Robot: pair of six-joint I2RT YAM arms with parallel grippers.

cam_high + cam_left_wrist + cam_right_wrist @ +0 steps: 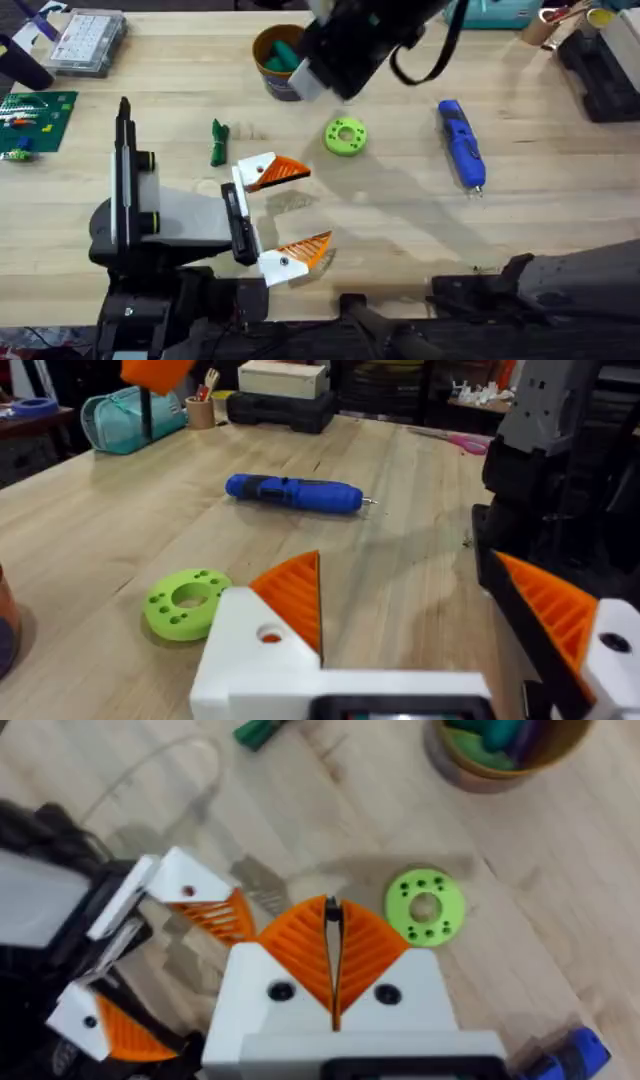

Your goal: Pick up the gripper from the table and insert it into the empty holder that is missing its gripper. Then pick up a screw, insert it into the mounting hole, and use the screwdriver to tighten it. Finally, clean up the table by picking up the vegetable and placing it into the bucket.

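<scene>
The dark green vegetable [218, 142] lies on the table, just beyond my left gripper [300, 212]. That gripper hovers low with its white, orange-padded fingers [290, 600] spread open and nothing between them. The orange-brown bucket [275, 60] stands at the back and holds green items. The blue screwdriver [461, 143] lies at the right, untouched. My right arm [350, 40] is raised high beside the bucket. Its gripper [332, 935] has both pads pressed shut above the table near the lime-green ring [425, 907]. The gripper finger already sits in its holder on my left gripper, its mounting hole still empty, and the screw is between my right gripper's fingertips.
A clear compartmented box [88, 40] and a green board [35, 120] sit at the far left. The lime-green ring [346, 136] lies mid-table between the vegetable and the screwdriver. A teal pouch [130, 415] and boxes [285, 395] line the far edge.
</scene>
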